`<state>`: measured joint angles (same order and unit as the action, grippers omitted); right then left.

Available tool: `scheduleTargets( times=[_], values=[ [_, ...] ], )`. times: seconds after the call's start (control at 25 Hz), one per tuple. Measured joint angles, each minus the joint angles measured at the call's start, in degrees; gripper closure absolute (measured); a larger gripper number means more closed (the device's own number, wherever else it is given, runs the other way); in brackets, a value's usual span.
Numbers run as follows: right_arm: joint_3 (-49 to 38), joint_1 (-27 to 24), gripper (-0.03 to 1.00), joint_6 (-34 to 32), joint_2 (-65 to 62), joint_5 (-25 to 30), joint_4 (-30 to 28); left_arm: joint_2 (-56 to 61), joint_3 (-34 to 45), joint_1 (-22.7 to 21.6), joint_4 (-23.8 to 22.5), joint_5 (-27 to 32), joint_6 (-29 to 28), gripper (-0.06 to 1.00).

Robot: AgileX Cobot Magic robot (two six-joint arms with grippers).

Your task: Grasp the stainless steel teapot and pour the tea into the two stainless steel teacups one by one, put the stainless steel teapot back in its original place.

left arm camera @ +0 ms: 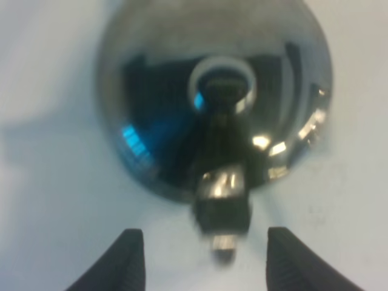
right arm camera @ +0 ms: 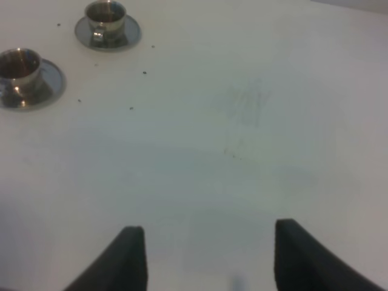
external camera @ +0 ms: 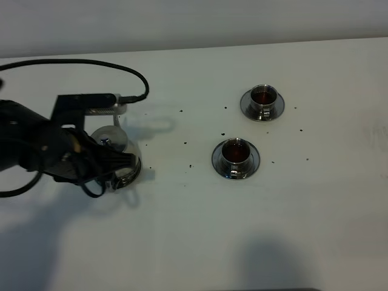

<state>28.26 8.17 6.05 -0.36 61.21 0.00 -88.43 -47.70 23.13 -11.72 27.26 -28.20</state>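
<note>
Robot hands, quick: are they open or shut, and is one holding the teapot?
Left gripper: open, fingers apart either side of the teapot handle, not gripping it.
Right gripper: open, holding nothing, over bare table.

A white table fills nearly everything, scattered with small dark specks. Behind its far edge runs a plain pale grey wall. Soft shadows darken the near edge; light is even and diffuse.
</note>
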Motion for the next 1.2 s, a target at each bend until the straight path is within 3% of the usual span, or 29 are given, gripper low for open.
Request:
scheduleTargets(
  times=[0.24,0.44,0.8,1.2],
  values=[
    [0.0,0.0,0.51,0.0,0.0,0.0,0.0,15.41,0.02,0.0,3.43,20.92,12.52,0.46],
    [0.0,0.0,0.51,0.0,0.0,0.0,0.0,26.84,0.38,0.0,4.2,34.88,17.73,0.46],
    [0.0,0.0,0.51,0.0,0.0,0.0,0.0,46.53,16.15,0.0,5.5,32.02,18.8,0.46],
    [0.0,0.0,0.51,0.0,0.0,0.0,0.0,58.1,18.43,-0.3,6.98,33.22,18.76,0.46]
  ],
)
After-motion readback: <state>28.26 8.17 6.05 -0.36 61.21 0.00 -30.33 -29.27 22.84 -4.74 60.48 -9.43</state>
